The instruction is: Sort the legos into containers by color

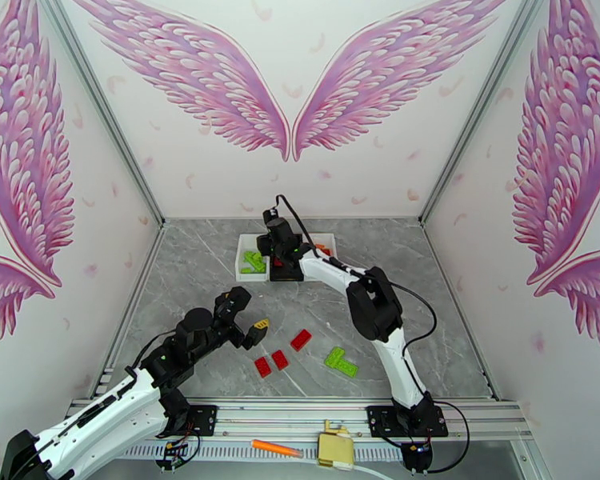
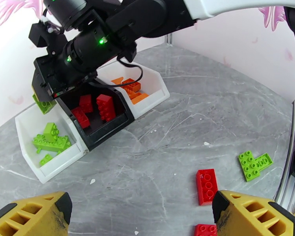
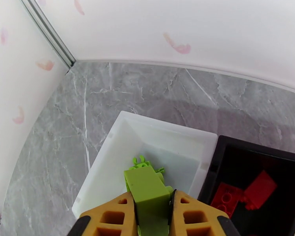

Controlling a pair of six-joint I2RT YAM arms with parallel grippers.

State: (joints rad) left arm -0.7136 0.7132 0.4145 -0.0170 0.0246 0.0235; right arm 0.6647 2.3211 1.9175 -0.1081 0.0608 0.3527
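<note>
Grey marble bench (image 3: 69, 115) here. Right jaws pinch a lime lego (image 3: 147, 185) over the white tray (image 3: 108, 154) just left of the black tray (image 3: 226, 144); a sloppy release could bounce it among the reds (image 3: 226, 199). Left jaws gape wide.

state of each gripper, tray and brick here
left gripper, open
right gripper, shut on green brick above left white tray
left white tray, green bricks inside
black tray, red bricks inside
right white tray, orange bricks inside
loose red bricks, three on table
loose green bricks, on table
</note>
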